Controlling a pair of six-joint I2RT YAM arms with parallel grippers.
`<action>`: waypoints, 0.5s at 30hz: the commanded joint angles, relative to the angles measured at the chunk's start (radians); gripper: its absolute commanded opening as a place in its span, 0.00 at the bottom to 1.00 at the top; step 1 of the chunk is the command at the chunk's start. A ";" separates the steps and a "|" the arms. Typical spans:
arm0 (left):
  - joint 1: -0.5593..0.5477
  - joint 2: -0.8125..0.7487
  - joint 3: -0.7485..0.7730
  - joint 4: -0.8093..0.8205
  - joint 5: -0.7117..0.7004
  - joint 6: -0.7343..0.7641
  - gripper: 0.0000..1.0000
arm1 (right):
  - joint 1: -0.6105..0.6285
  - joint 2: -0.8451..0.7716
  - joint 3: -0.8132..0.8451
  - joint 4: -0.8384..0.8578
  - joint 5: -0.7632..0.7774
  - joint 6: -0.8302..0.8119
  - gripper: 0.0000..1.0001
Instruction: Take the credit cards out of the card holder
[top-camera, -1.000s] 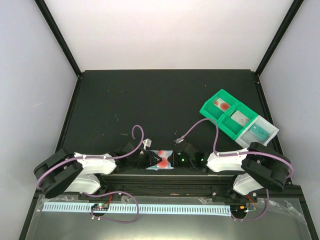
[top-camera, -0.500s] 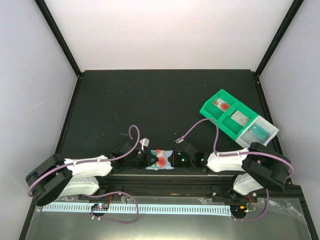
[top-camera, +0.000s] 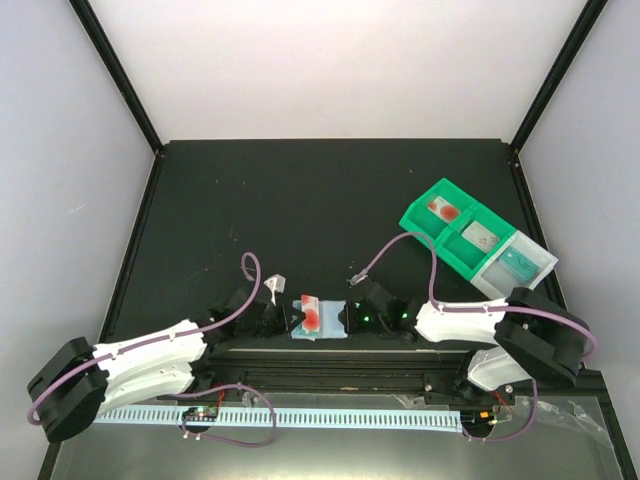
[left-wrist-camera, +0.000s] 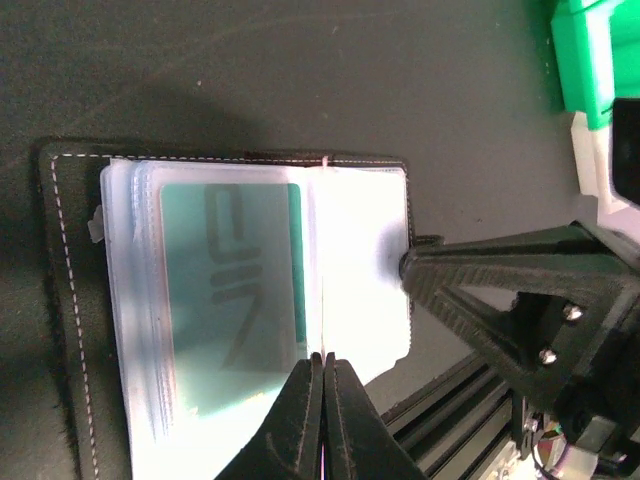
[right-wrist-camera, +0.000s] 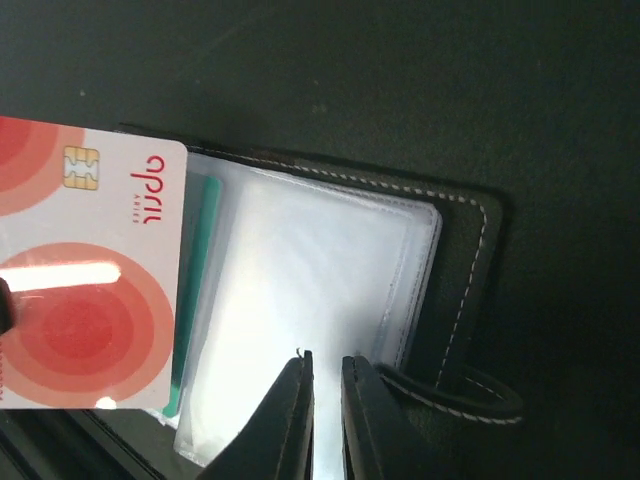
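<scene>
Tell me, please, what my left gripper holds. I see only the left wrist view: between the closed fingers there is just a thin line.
Observer: A white card with red circles. The right wrist view shows its face; the left gripper is shut on it.
Operator: Is it fully out of the card holder?
Observer: I cannot tell. In the right wrist view its edge overlaps the clear pockets of the card holder.
Operator: Are cards in the tray already?
Observer: Yes. The top view shows three in the green-and-clear tray: a white-and-red card, a grey card, a teal card.
</scene>
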 joint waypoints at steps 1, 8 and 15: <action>0.008 -0.075 0.030 -0.102 -0.015 0.072 0.02 | -0.006 -0.099 0.084 -0.192 0.069 -0.192 0.10; 0.008 -0.190 0.052 -0.175 0.022 0.181 0.02 | -0.029 -0.284 0.207 -0.370 -0.016 -0.494 0.10; 0.009 -0.321 0.070 -0.178 0.151 0.272 0.02 | -0.050 -0.370 0.370 -0.603 -0.153 -0.646 0.17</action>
